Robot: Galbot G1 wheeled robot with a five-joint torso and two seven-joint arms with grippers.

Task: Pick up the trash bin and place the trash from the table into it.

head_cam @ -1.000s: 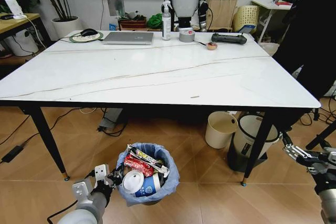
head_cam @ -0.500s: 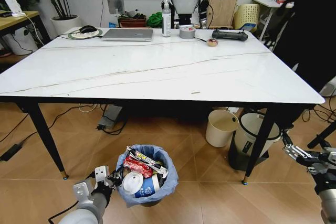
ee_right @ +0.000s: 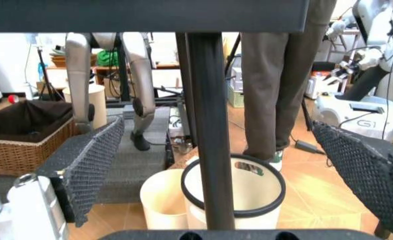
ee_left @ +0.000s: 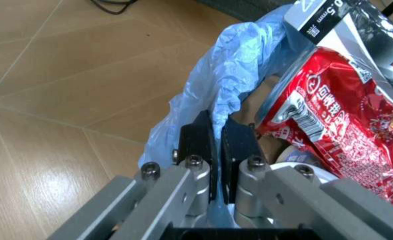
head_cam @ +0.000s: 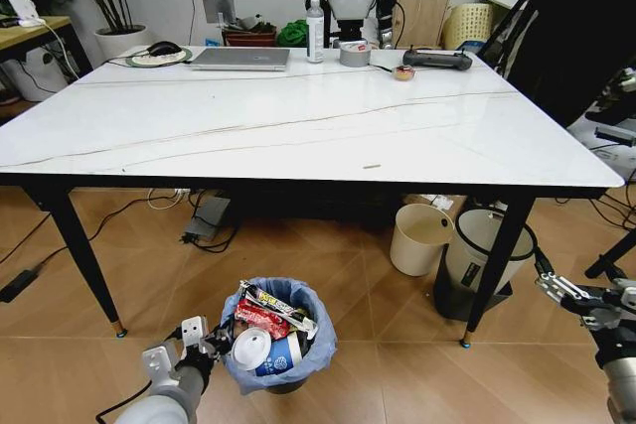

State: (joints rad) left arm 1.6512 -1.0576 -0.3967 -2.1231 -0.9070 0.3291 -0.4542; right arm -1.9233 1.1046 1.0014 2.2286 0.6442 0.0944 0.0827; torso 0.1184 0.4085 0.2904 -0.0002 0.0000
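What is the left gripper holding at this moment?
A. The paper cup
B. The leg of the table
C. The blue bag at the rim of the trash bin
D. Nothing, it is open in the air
C: the left gripper has its fingers shut on the blue bag at the rim of the trash bin.

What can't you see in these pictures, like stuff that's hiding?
- The bottom of the trash bin in the head view: the trash piled inside covers it.
- The bin's dark wall in the left wrist view: the blue bag pinched by the left gripper covers it.
- The floor just behind the table in the head view: the tabletop hides it.
- Part of the grey-white bin in the right wrist view: a table leg crosses it between the open right gripper fingers.
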